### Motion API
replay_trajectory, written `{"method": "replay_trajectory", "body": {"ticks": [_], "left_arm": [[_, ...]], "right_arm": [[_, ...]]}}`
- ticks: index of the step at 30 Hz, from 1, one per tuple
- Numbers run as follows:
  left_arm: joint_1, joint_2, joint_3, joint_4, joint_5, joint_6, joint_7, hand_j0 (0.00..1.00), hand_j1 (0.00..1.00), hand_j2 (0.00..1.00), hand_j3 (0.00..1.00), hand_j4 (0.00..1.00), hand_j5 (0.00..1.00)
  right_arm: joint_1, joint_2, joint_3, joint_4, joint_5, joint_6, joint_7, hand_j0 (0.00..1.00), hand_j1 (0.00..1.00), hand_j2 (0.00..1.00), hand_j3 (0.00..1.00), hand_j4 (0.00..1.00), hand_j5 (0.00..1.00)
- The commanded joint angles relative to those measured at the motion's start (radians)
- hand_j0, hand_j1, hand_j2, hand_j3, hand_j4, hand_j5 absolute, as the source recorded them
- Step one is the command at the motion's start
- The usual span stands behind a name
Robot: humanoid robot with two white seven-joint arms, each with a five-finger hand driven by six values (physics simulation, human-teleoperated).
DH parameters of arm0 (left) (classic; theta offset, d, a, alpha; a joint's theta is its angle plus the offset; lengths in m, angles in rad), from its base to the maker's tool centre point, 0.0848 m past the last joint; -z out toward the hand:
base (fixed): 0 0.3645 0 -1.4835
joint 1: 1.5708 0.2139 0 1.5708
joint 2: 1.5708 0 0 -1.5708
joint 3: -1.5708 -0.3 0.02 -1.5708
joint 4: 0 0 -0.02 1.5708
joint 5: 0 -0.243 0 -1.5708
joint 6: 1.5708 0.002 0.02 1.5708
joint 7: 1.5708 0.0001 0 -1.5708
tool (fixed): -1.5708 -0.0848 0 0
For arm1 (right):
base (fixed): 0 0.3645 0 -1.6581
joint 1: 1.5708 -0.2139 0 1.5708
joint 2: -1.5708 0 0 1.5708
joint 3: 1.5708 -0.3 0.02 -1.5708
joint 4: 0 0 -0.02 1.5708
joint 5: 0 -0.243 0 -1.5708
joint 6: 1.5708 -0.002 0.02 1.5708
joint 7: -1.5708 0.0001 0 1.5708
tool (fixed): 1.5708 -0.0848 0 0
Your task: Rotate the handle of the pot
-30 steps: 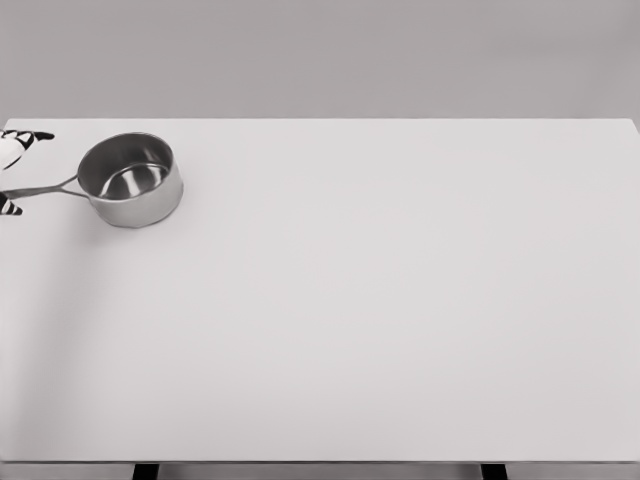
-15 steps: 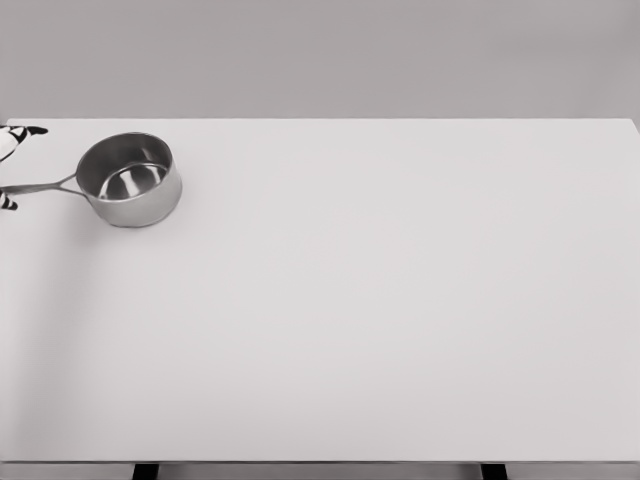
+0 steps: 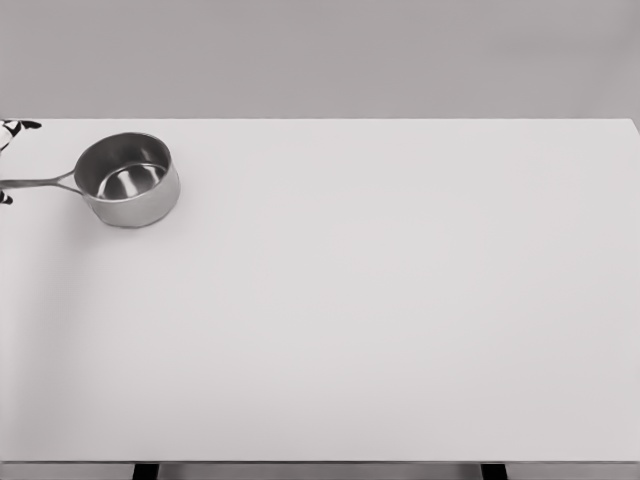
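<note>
A small steel pot (image 3: 128,180) stands upright near the far left corner of the white table (image 3: 360,300). Its thin handle (image 3: 38,183) points left and runs to the picture's left edge. Only slivers of my left hand (image 3: 8,130) show at that edge, just above and just below the handle's end. The rest of the hand is cut off, so I cannot see whether it holds the handle. The right arm is out of view.
The table's far edge runs just behind the pot, against a plain grey wall. Two dark table legs (image 3: 146,471) show under the near edge.
The left hand has slid left, almost out of the picture. The pot has shifted a little to the left with its handle still pointing left.
</note>
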State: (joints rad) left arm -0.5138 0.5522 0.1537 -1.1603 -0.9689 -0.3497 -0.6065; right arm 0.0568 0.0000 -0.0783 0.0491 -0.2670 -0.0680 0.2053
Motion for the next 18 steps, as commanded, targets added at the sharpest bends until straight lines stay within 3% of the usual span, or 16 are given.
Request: {"method": "replay_trajectory", "body": {"ticks": [1, 18], "left_arm": [[-0.002, 0.000, -0.005, 0.017, -0.001, 0.001, 0.001, 1.00, 1.00, 1.00, 1.00, 1.00, 1.00], [-0.069, -0.005, -0.049, 0.114, -0.001, 0.001, 0.045, 1.00, 1.00, 1.00, 1.00, 1.00, 1.00]], "right_arm": [[0.000, 0.000, 0.000, 0.000, 0.000, 0.001, 0.000, 1.00, 1.00, 1.00, 1.00, 1.00, 1.00], [0.000, 0.000, 0.000, 0.000, 0.000, 0.001, 0.000, 1.00, 1.00, 1.00, 1.00, 1.00, 1.00]]}}
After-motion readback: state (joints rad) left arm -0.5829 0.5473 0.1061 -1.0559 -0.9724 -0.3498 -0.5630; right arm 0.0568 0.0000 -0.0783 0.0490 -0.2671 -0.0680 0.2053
